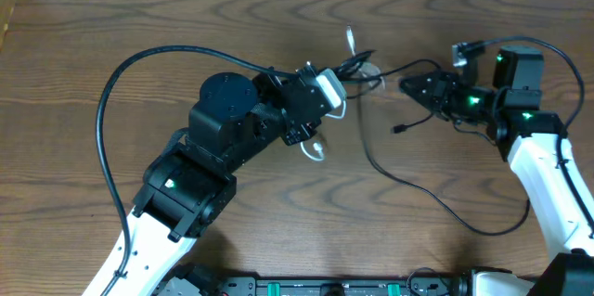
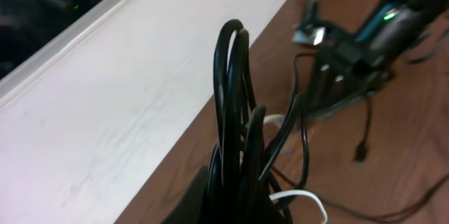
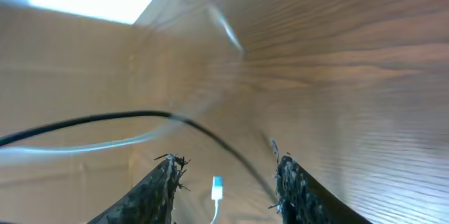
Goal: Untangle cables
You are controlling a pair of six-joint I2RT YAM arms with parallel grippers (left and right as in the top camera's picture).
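My overhead view is sharp and evenly lit, with soft shadows on the table [image 1: 93,18]. On the left wrist feed the black cable [image 2: 231,112] is crisp against a glaring white panel [image 2: 126,112], the background soft. My right wrist feed is motion-smeared, the white cable [image 3: 84,145] a pale streak.

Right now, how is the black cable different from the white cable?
The thin black cable is dark; the thin white cable is pale. The black one trails far across the wooden table; the white one stays near the tangle. The black rises in tall loops; the white curls low. Both are thin, bendy and tangled together.
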